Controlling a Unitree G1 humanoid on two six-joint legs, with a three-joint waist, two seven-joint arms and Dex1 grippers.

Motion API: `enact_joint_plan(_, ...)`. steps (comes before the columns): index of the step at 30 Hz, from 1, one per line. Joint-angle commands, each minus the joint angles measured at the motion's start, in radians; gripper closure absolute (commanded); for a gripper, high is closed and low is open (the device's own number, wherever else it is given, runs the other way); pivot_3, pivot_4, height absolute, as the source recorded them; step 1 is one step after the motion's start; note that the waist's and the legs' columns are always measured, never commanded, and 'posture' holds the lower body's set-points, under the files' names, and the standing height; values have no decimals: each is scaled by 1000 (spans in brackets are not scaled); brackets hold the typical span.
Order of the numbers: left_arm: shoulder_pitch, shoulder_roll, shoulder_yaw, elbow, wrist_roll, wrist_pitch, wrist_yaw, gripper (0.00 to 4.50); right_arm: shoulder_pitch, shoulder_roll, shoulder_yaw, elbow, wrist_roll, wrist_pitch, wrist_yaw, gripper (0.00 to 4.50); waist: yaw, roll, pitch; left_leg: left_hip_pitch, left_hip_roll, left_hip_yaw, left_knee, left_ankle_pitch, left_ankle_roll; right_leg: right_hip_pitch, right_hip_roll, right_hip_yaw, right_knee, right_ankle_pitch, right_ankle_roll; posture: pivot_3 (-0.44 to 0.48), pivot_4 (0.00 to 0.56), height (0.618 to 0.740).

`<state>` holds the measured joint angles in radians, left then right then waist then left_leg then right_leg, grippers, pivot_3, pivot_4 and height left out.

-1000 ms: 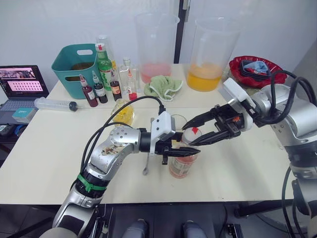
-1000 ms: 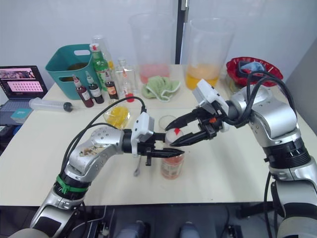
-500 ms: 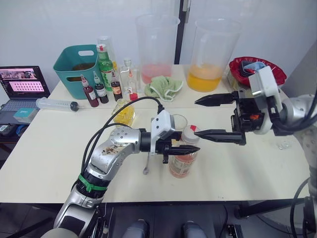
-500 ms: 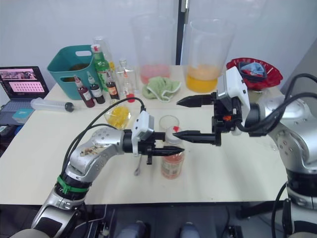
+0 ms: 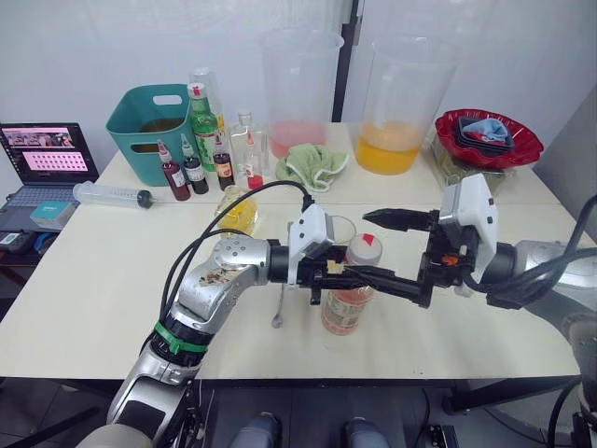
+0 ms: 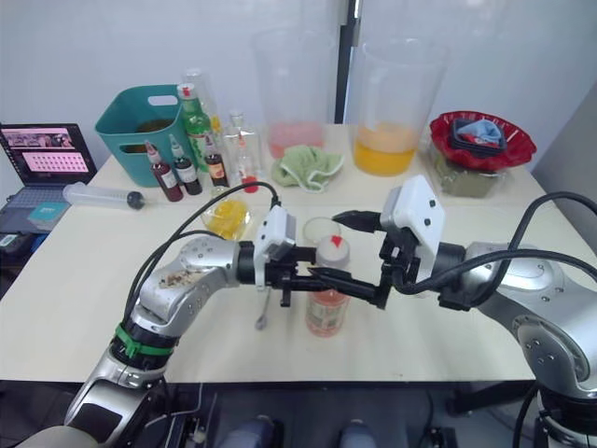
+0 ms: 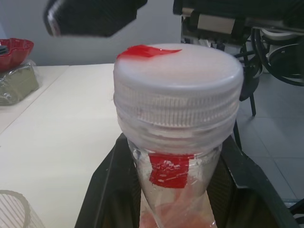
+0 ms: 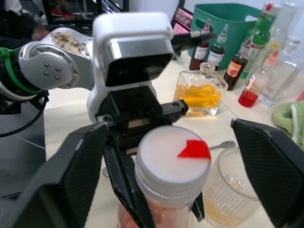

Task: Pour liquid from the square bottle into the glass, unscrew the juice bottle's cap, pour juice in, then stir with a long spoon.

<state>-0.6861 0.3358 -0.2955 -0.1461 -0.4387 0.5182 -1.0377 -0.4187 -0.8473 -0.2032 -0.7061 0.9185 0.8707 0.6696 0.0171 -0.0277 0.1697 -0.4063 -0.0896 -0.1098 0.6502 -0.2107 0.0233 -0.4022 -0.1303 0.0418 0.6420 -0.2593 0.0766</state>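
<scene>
With yellow liquid already low in the glass (image 8: 234, 187) and the square bottle (image 8: 199, 94) set down behind it, your first pour looks done; the left gripper (image 5: 347, 277) clamps the juice bottle (image 5: 347, 303) by its neck, upright mid-table. Your right gripper (image 5: 387, 247) straddles the cap (image 8: 173, 159) with fingers spread wide, so unscrewing, the juice pour and stirring with the spoon (image 5: 279, 305) are all left.

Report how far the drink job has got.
Done: the glass holds yellow liquid and the square bottle stands back on the table. In hand: left gripper clamps the juice bottle at its neck; right gripper is open around the cap. Left: uncapping, pouring juice, stirring with the long spoon.
</scene>
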Motion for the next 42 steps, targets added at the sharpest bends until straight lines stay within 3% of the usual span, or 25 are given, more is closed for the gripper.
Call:
enact_joint_plan(1,7,-3,-39,41,27,9,-11,3131,8,14,-30,-22,35,-25,-10,1484,-2,0,0,0,0,0,0,0,0,0,0,0,0,0,0,0,150,740)
enact_joint_plan(5,18,5,-35,35,37,2,-1,3131,23,14,-23,-11,48,-32,16,2813,-1,0,0,0,0,0,0,0,0,0,0,0,0,0,0,0,150,740)
enact_joint_plan(11,45,32,-19,-24,29,35,26,3131,-45,-18,74,107,-22,-109,213,2854,-5,0,0,1,0,1,0,0,0,1,0,0,0,0,0,0,150,740)
enact_joint_plan(21,84,91,4,-108,28,81,69,3131,-339,7,349,518,-246,-376,782,2854,-22,0,0,4,1,1,0,0,0,3,1,0,0,0,0,0,150,740)
enact_joint_plan(25,94,106,3,-125,21,85,77,3131,-477,50,408,660,-283,-382,922,2854,-32,0,0,5,1,2,-1,0,0,3,1,0,0,0,0,0,150,740)
enact_joint_plan(27,94,105,1,-126,20,86,81,3131,-514,52,422,688,-276,-386,943,1826,-31,0,0,5,1,1,-1,0,0,2,1,0,1,0,0,0,150,740)
enact_joint_plan(32,85,98,-7,-116,17,84,92,3131,-542,-7,405,689,-214,-336,945,194,-29,0,0,0,1,1,-1,0,0,-3,0,0,2,0,0,0,150,740)
enact_joint_plan(36,84,93,-16,-99,22,68,92,3131,-461,-59,277,600,-145,-237,867,58,-24,0,0,0,1,0,-1,0,0,-2,0,0,2,0,-1,0,150,740)
enact_joint_plan(42,73,81,-30,-68,26,45,76,3131,-266,-44,90,351,-72,-139,562,58,-15,0,0,1,1,1,-1,0,0,-2,0,1,2,0,0,0,150,740)
